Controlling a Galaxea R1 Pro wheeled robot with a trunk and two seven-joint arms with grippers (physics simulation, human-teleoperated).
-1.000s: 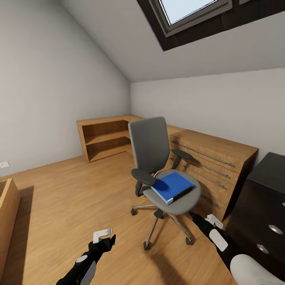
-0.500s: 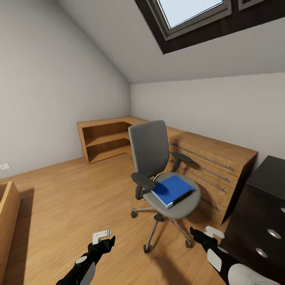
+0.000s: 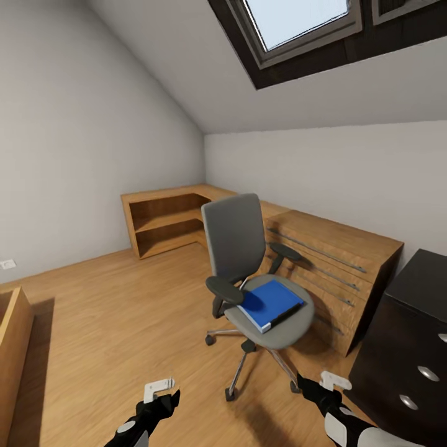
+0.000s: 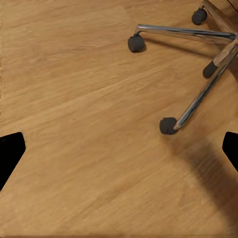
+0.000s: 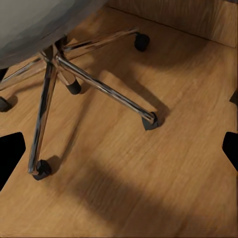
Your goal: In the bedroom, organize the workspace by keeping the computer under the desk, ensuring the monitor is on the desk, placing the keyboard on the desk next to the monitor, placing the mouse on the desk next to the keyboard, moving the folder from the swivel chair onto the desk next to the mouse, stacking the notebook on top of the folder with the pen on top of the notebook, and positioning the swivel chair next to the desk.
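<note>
**Chair with folder mid-room, both arms low and empty**

Chair [image 3: 254,279] stands on the wood floor [image 3: 112,310] mid-room, just in front of a light-wood dresser [image 3: 335,261] on the right wall. Grey back upright, dark armrests either side, chrome star base on casters. Folder [image 3: 271,303] lies flat on the seat, blue, white edge toward the near side, slightly angled. A thin dark strip shows along its near-right edge; cannot tell what it is.

Far left corner: low wooden shelf unit [image 3: 164,220] against the wall, open shelves. Near right: dark drawer unit [image 3: 410,347] with round silver knobs, just beside the dresser. Near left edge: part of another wooden piece [image 3: 12,335]. Skylight [image 3: 298,25] in the sloped ceiling above.

Left gripper [image 3: 162,392] sits low at near left, over bare floor, well apart from the chair. In the left wrist view its dark fingertips [image 4: 11,153] sit at opposite edges with only floor and chair base [image 4: 198,64] between them: spread apart, holding nothing.

Right gripper [image 3: 320,385] is low at near right, near the chair's closest caster, not touching. In the right wrist view fingertips [image 5: 11,156] are likewise wide apart, released, nothing between them; chrome legs [image 5: 99,84], casters and the seat underside [image 5: 34,25] lie ahead.
</note>
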